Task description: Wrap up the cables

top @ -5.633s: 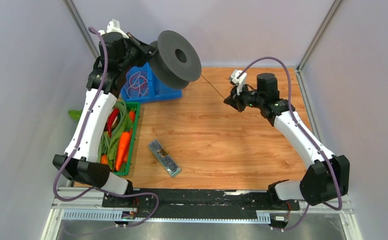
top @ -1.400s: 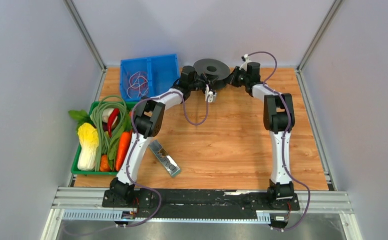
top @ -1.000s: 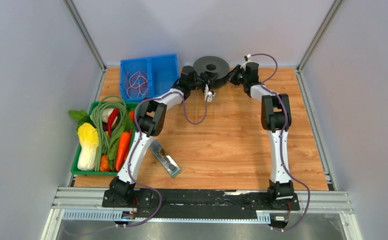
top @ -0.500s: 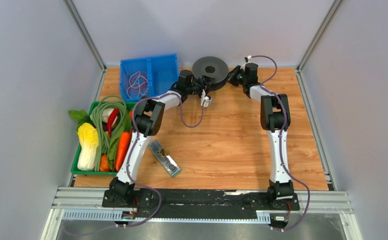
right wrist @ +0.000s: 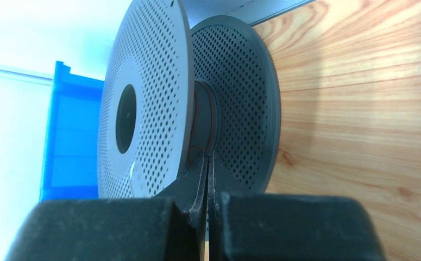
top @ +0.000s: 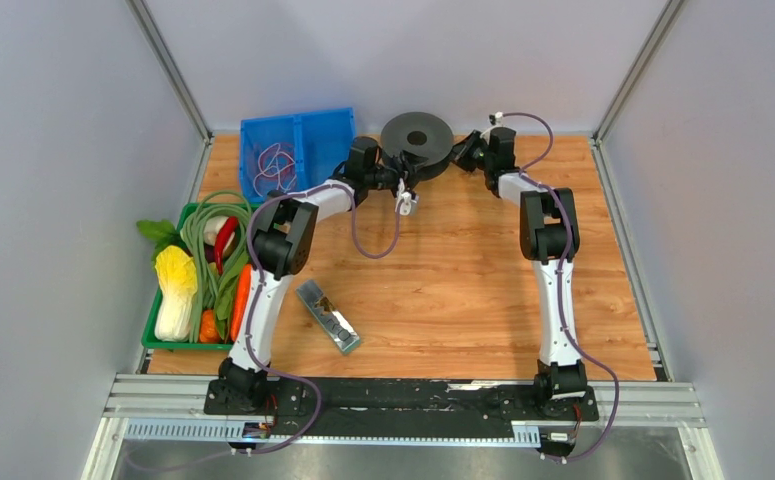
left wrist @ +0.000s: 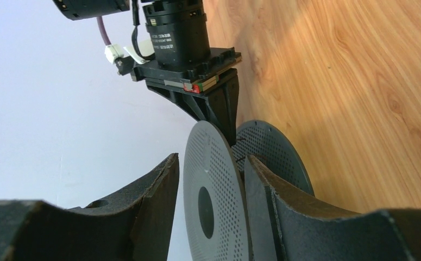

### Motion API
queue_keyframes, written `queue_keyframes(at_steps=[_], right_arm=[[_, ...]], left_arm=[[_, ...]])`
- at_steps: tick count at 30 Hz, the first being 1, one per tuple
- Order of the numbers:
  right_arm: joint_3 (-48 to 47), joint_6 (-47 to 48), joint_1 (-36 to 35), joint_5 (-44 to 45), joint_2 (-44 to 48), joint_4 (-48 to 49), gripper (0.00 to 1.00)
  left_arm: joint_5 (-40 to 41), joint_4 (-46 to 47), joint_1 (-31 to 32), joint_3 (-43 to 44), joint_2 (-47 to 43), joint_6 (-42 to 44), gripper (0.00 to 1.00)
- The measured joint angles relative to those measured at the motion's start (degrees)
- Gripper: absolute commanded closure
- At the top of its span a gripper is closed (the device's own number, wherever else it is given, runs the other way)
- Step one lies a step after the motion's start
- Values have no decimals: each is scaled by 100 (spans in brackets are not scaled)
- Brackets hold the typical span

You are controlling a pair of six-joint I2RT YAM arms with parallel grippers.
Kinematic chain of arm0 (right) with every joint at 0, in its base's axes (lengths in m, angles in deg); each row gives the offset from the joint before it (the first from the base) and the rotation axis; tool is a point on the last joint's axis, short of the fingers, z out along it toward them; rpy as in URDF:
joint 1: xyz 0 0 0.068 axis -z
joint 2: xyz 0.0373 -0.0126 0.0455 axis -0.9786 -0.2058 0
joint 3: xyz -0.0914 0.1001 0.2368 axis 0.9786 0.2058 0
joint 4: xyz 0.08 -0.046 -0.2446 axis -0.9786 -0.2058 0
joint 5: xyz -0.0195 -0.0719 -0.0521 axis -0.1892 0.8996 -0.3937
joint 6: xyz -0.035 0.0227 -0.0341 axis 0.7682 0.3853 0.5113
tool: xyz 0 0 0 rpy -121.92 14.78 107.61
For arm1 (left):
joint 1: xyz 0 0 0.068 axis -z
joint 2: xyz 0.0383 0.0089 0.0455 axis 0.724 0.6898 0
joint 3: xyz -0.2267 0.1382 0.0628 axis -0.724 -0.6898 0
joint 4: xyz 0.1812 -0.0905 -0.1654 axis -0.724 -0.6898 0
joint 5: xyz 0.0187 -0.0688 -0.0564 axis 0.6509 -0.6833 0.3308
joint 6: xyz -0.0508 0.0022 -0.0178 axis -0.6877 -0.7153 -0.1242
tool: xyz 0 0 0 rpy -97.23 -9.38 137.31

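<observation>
Cable (right wrist: 212,120) coils on spool (right wrist: 143,81) hub beside right gripper (right wrist: 206,160), pinched together; left gripper (left wrist: 211,163) straddles a flange, grip unclear.

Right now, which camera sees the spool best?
Right wrist: the spool fills the view, with both discs and the hub clear. Left wrist shows it slanted, between the fingers of the left end effector. The top view shows it small, far back.

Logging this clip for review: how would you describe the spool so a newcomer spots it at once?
Look to the far edge of the wooden table, near its middle, just right of the blue crate. The spool sits there: dark grey, round, with perforated flanges and a centre hole.
</observation>
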Motion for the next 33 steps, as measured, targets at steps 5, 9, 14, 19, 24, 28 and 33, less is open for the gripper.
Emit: queue_keyframes(at_steps=[5, 9, 14, 19, 24, 28, 33], right_arm=[[190, -216, 11, -251, 0, 463, 100], [323, -343, 9, -514, 2, 634, 100], [557, -426, 2, -800, 2, 938, 100], [765, -452, -26, -964, 2, 1064, 100], [811, -448, -50, -1067, 7, 1150, 98], [914, -448, -59, -1082, 22, 1235, 96], [962, -444, -59, -1073, 55, 1261, 85]], left_arm=[[-22, 66, 0, -157, -168, -39, 45], [-22, 66, 0, -254, -181, -17, 45], [-13, 61, 2, -306, -186, 26, 46], [-2, 37, 2, -387, -188, 92, 46], [22, -26, 2, -476, -197, 136, 46], [37, -42, 2, -503, -201, 177, 46], [70, -79, 2, -579, -271, 216, 46]])
